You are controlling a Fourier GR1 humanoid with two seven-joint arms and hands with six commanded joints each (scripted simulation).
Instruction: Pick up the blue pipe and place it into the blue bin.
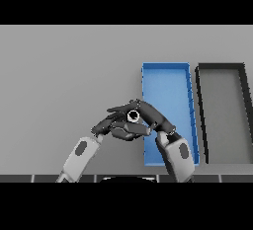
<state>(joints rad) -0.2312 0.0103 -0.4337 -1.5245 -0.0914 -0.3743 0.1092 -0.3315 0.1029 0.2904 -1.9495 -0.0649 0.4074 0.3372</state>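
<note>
My right hand [150, 118] and left hand [111, 123] meet at lower centre, just left of the blue bin [165, 76]. What looks like the pipe's ring-shaped end [133, 116] shows between my curled fingers. The grasp seems made; next I carry it rightward over the bin and let go.

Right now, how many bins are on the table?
2. The blue bin sits right of centre, with the right hand over its left edge. The dark bin stands just beyond it, further right. Nothing suggests another hidden one.
</note>
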